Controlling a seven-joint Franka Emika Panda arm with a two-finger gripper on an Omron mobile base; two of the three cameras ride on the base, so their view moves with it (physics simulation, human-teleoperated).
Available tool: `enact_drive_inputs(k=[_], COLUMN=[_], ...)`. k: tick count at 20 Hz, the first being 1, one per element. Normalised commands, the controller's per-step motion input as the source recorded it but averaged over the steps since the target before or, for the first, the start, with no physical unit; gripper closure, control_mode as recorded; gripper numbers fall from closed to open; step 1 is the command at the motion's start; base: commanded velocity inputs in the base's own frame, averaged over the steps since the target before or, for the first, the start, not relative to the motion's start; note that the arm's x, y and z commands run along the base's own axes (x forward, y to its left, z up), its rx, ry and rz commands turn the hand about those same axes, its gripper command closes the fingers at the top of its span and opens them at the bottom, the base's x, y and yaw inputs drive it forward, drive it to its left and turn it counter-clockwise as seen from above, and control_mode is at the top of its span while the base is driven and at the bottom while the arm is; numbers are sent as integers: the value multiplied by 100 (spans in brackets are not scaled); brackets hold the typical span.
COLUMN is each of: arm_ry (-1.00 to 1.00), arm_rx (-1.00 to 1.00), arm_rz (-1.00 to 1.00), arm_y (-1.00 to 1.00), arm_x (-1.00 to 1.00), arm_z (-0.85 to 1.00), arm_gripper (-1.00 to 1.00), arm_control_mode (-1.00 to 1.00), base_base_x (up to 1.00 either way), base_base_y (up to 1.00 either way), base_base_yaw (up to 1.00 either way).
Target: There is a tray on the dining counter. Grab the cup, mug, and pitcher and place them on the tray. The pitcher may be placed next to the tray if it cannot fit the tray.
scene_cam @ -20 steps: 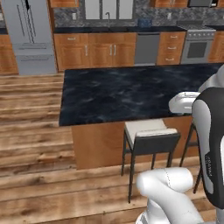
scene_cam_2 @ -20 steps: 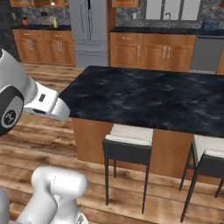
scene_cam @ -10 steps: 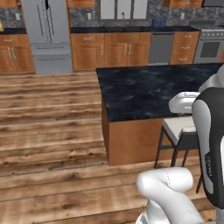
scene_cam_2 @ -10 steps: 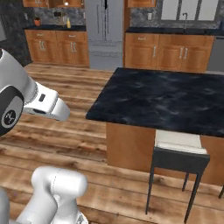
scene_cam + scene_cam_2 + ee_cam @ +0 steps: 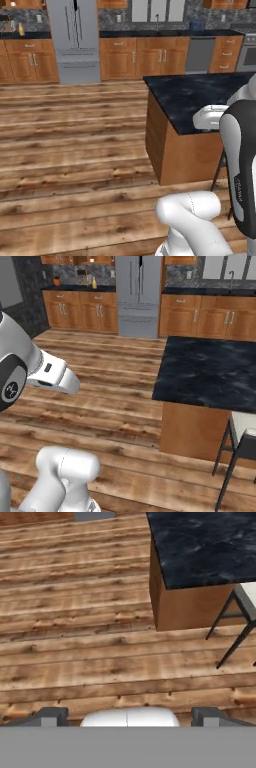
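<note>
White Franka arm with dark joints (image 5: 240, 165) rising folded at the lower right of the left base view, elbow bent high, two-finger dark gripper (image 5: 128, 716) pointing forward and down, fingers (image 5: 50, 716) standing wide apart, gripping nothing

White robot arm (image 5: 190, 220) with dark joints

Glossy rounded white shells, a black band with small white lettering, two grey fingertips (image 5: 49, 716).
</note>
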Motion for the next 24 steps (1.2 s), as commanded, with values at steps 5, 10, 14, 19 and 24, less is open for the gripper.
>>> enact_drive_inputs(k=[5, 10, 14, 19, 24], arm_ry=[0, 0, 0, 0, 0], arm_rx=[0, 0, 0, 0, 0], arm_rz=[0, 0, 0, 0, 0], arm_y=[0, 0, 0, 0, 0], arm_x=[0, 0, 0, 0, 0], arm_z=[0, 0, 0, 0, 0], arm_gripper=[-100, -100, -100, -100, -100], arm_control_mode=[100, 100, 100, 100, 100], base_base_x=[17, 27, 100, 100, 100], base_base_y=[100, 100, 100, 100, 99], base_base_yaw=[0, 0, -6, -10, -8])
